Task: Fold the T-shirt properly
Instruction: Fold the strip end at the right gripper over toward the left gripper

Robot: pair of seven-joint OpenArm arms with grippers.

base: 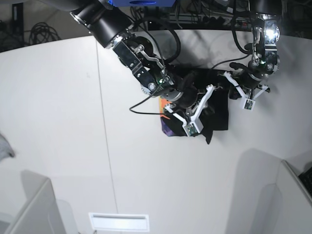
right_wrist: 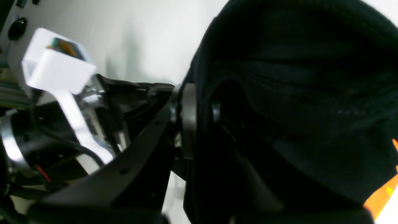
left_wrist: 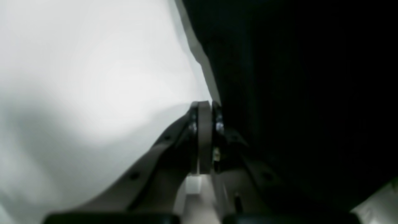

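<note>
T-shirt (base: 214, 109), black cloth, lies bunched in the upper middle of the base view on the white table (base: 58, 122), between the two arms; a strip of its orange and purple print shows at the lower left edge of the bundle, and a dark point of cloth hangs down at the lower middle. In the right wrist view the same black cloth fills the right half of the frame in rounded folds with a stitched seam running across them, and a sliver of orange print shows at the lower right corner. Right gripper (right_wrist: 199, 109) has its fingers drawn nearly together with a fold of the T-shirt pinched between them; the black cloth wraps over the far finger and hides most of it. In the base view this gripper sits at the left part of the bundle, its white wrist camera mount (base: 191, 127) pointing down toward the lower middle of the frame. Left gripper (left_wrist: 205, 107) has its fingers pressed fully together at the edge of the T-shirt, where the dark cloth meets the pale table; the blurred view does not show whether a layer of cloth is caught between them. In the base view it is at the upper right edge of the bundle. A small grey cloth scrap (base: 4, 146) lies at the far left edge of the base view, well apart from the T-shirt.
</note>
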